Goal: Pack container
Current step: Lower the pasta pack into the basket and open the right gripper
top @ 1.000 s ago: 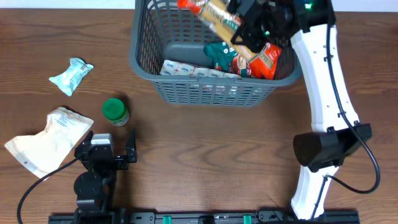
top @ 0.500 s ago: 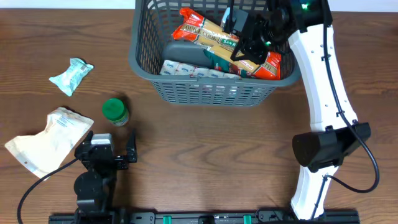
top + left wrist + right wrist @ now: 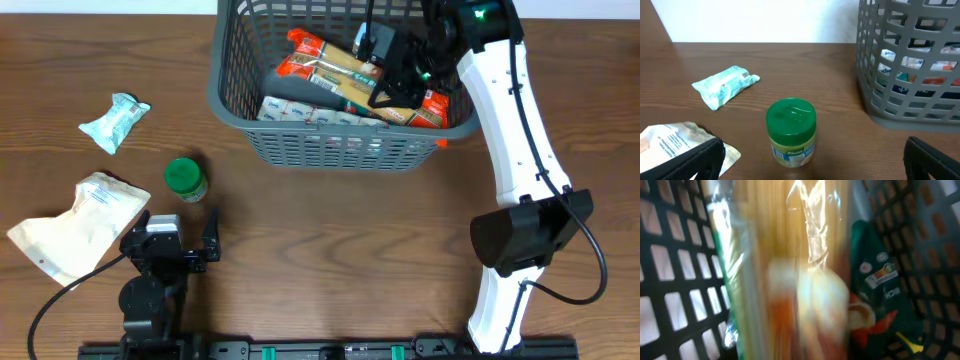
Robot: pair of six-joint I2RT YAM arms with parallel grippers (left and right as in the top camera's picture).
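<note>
Jaws of the left gripper (image 3: 178, 226) are standing wide apart, gripping nothing.
Right gripper (image 3: 388, 62) is hanging over the container (image 3: 330, 150), which is sitting at the far side of the bench (image 3: 330, 250), just above a spaghetti packet (image 3: 325, 68); how far its jaws are standing apart cannot be told.

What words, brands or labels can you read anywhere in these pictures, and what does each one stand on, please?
"Knorr": on the label of the green-lidded jar.
White pouch: lines of small print, too small to read.
Pale green packet: markings blurred, unreadable.
Pasta packet in the container: lettering too small to read.
Dark green bag: round badges, blurred, unreadable.
</note>
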